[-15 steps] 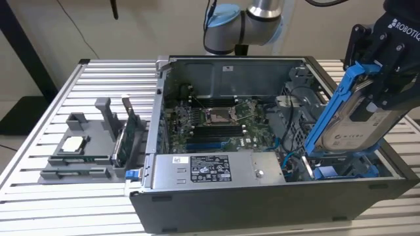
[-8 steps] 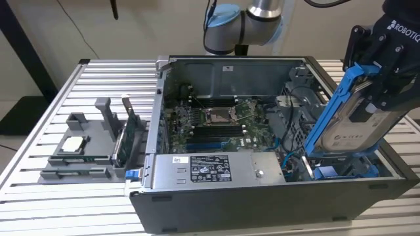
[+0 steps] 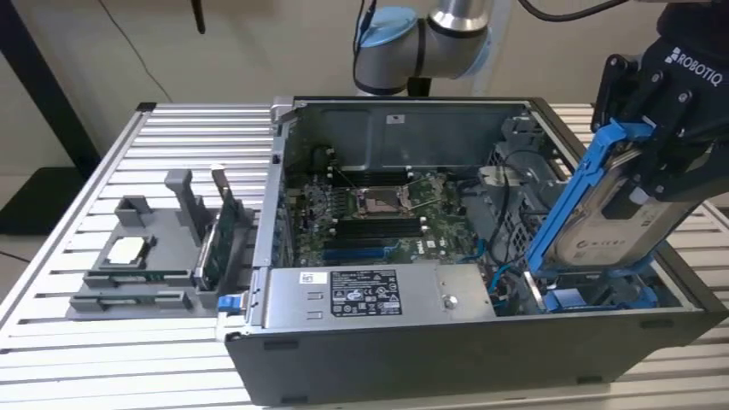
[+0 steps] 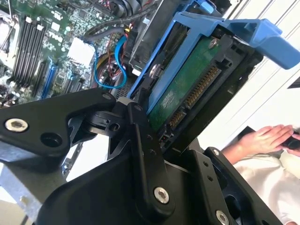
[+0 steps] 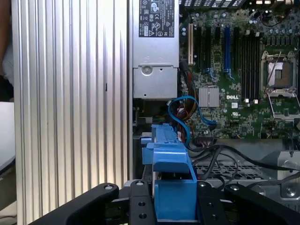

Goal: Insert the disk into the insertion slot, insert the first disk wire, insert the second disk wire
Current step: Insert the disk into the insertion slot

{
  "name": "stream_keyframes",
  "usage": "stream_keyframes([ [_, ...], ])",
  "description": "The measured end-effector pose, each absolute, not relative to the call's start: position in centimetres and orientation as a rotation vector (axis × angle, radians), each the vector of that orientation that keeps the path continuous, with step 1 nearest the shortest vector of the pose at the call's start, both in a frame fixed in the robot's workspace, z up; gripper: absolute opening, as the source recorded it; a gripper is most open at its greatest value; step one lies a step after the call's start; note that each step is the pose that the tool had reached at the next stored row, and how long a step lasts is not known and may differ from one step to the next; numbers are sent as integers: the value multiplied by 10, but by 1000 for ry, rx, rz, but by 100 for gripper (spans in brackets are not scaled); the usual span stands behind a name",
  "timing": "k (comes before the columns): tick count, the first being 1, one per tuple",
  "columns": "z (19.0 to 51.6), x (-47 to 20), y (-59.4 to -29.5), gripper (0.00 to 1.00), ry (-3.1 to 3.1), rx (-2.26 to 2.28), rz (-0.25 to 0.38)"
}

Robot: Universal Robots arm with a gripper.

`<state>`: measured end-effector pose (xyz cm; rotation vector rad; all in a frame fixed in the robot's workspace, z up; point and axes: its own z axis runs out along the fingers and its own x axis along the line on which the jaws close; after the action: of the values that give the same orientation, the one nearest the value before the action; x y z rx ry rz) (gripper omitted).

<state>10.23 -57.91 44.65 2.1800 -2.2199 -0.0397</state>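
Observation:
The disk, silver-grey with a white label in a bright blue carrier, stands steeply tilted at the exterior view's right. Its lower end rests at the insertion slot, a bay with blue rails in the case's near right corner. My gripper is shut on the disk's upper part. The second wrist view shows the disk's green underside and connector between my fingers. The first wrist view shows the blue carrier edge-on. A thin blue cable loops loose beside the bay; I cannot tell whether it is a disk wire.
The open computer case lies on a slatted metal table. A silver power-supply box sits at its front and the motherboard behind. A grey fixture with a green card stands at the left. A person's hands are nearby.

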Motion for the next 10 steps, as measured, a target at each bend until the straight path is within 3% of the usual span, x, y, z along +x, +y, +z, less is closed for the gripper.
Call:
stream_keyframes([
  [10,440,110,-578,33,-2220,2180,-40],
])
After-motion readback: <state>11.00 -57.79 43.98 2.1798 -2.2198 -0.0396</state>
